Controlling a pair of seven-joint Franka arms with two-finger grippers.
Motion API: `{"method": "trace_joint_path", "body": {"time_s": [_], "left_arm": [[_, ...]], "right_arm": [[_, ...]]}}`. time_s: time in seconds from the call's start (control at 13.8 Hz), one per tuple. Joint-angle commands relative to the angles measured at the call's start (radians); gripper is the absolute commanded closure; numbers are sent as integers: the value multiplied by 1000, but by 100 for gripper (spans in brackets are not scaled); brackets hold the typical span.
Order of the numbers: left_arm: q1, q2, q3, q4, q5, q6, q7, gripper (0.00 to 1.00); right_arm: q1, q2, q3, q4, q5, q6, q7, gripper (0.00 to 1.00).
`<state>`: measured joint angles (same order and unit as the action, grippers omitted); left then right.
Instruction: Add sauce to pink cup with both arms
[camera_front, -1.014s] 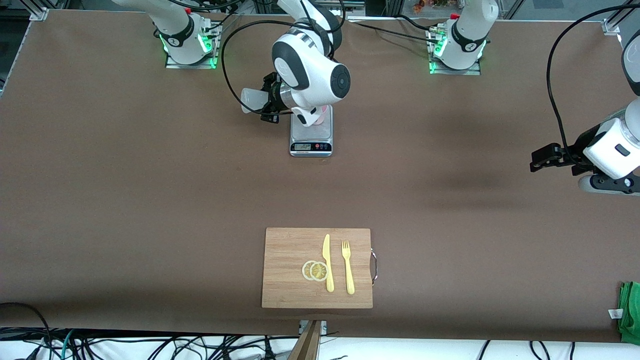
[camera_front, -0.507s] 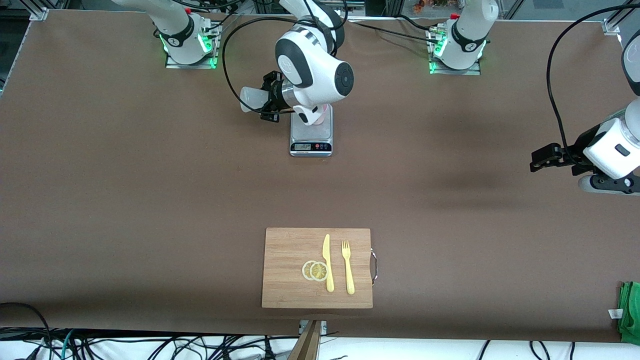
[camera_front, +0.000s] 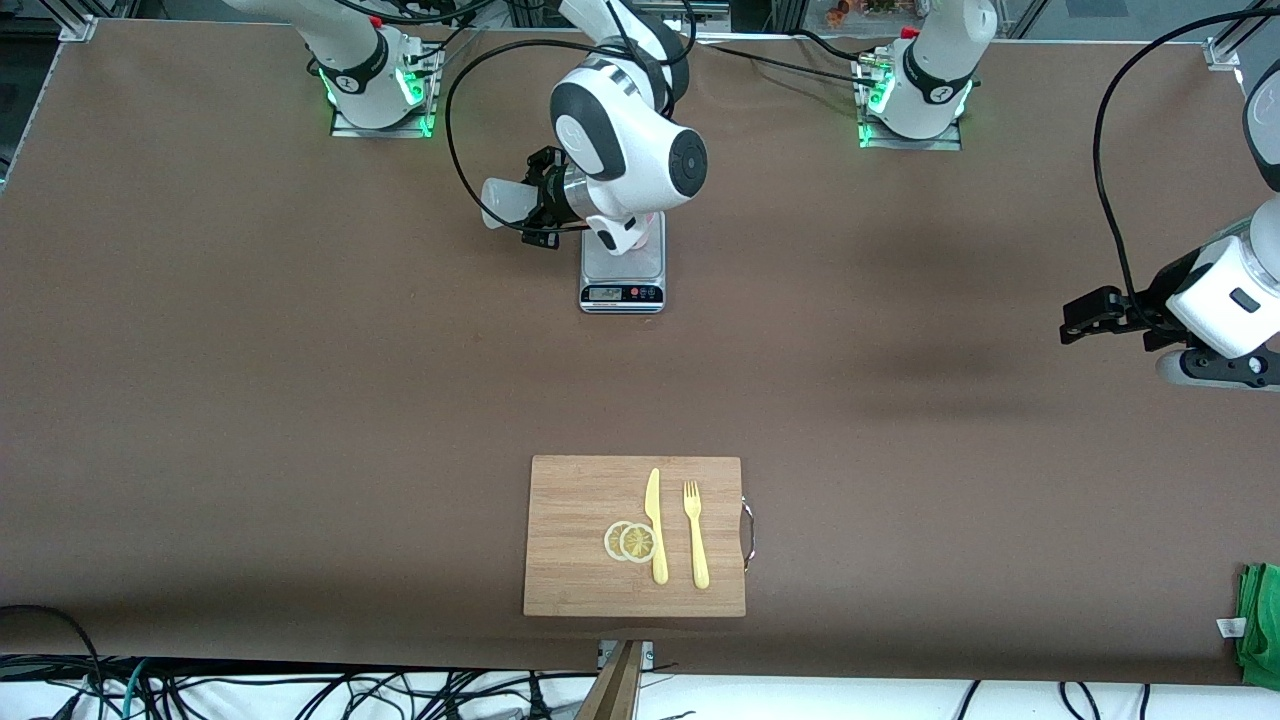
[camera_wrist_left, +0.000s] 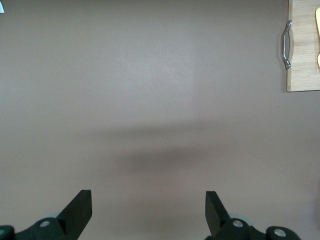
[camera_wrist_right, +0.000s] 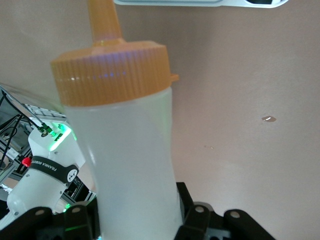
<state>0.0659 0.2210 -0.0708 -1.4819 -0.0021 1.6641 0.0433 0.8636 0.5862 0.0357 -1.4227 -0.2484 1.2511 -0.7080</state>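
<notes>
My right gripper (camera_front: 541, 205) is shut on the sauce (camera_front: 503, 202), a whitish squeeze bottle held on its side over the table beside the scale (camera_front: 621, 275). In the right wrist view the sauce (camera_wrist_right: 127, 155) fills the space between the jaws, and its orange cap (camera_wrist_right: 112, 72) points toward the scale's edge (camera_wrist_right: 170, 2). The pink cup (camera_front: 653, 228) stands on the scale, and the right wrist hides all but a sliver of it. My left gripper (camera_front: 1078, 322) waits open and holding nothing over bare table at the left arm's end, its open fingers (camera_wrist_left: 80, 212) over brown surface.
A wooden cutting board (camera_front: 580, 560) lies nearer the front camera, carrying a yellow knife (camera_front: 655, 525), a yellow fork (camera_front: 695, 535) and two lemon slices (camera_front: 630, 541). A green cloth (camera_front: 1260, 620) sits at the table's corner by the left arm's end.
The right wrist has shifted slightly with the sauce still in its grip. The left arm has not moved.
</notes>
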Motion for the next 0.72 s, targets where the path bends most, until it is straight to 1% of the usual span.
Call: {"method": "trace_joint_path", "body": {"time_s": [0.0,0.22,0.36,0.43,0.65], "left_arm": [[5,8,-1,22,2,-21,23,0],[5,8,-1,22,2,-21,24,0],[5,8,-1,22,2,-21,24,0],[5,8,-1,22,2,-21,24,0],[5,8,-1,22,2,-21,24,0]], "right_arm": [[-37,7,4,34,58,23,-2,47],[-84,-9,3,30,154,76,-8,46],[-112,-23,3,27,199,125,-11,46],[-129,-43,3,4,218,161,-13,46],[-190,-132,4,-114,291,287,-76,46]]}}
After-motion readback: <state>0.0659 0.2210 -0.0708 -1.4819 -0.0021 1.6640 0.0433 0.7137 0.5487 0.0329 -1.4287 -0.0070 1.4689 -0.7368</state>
